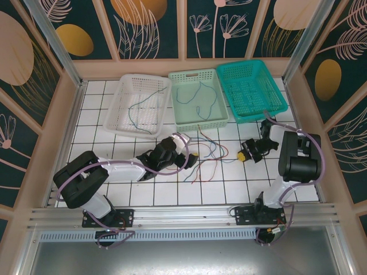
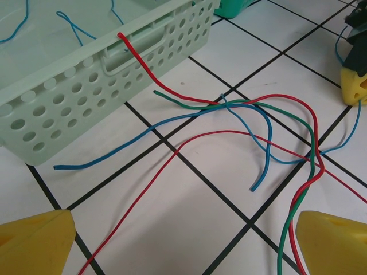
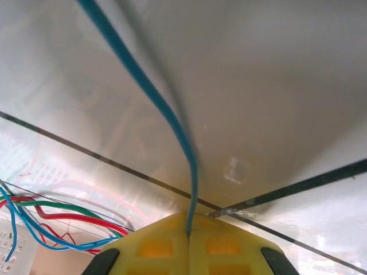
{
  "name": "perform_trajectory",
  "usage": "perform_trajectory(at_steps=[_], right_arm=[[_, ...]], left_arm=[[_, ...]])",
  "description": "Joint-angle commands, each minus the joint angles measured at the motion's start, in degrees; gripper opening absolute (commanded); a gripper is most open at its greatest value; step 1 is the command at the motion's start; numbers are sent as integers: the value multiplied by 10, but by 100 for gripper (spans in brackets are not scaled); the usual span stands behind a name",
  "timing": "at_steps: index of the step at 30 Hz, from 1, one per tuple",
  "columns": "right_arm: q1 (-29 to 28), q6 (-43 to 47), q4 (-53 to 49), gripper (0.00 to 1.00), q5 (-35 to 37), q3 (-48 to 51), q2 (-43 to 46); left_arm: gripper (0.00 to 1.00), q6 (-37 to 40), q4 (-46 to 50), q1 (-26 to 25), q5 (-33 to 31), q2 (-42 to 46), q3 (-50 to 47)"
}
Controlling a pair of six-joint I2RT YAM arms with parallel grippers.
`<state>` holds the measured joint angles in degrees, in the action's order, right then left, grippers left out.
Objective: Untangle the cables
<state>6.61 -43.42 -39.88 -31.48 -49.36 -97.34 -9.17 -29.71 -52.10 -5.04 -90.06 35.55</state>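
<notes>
Pale green basket [image 1: 202, 122] is sitting at the back of the worktop [image 1: 143, 192], holding one loose blue strand [image 1: 195, 98]. White basket [image 1: 129, 129] just left of it is holding a dark strand [image 1: 143, 106]. Teal basket [image 1: 264, 114] is sitting just beside its right. Cables [image 1: 205, 153] are lying tangled on the tiles just in front of it, one red end [image 2: 137, 57] leaning on its front wall. Right tool [image 3: 189, 234], front-right of that basket, is clamping fully shut on a blue cable [image 3: 155, 97]. Left tool [image 2: 183, 246], in front of the basket, is hanging wide open at the tangle, gripping nothing.
</notes>
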Motion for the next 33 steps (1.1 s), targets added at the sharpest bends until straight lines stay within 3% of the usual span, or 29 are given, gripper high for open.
perform_trajectory(at_steps=[1, 9, 17, 26, 30, 33], right_arm=[[-3, 3, 106, 0, 75, 4, 39], [-17, 56, 36, 0, 206, -64, 210], [-135, 130, 5, 0, 418, -129, 328], [-190, 243, 78, 0, 473, -179, 401], [-196, 269, 168, 0, 417, -165, 423], [-196, 268, 194, 0, 351, -181, 376]], left_arm=[[99, 6, 9, -1, -7, 7, 10], [99, -20, 7, -1, -49, 5, 15], [99, -55, 23, 0, -114, -3, 36], [99, -89, 37, -1, -170, -4, 43], [99, -102, 35, -1, -194, -2, 40], [99, -105, 36, -1, -208, 3, 42]])
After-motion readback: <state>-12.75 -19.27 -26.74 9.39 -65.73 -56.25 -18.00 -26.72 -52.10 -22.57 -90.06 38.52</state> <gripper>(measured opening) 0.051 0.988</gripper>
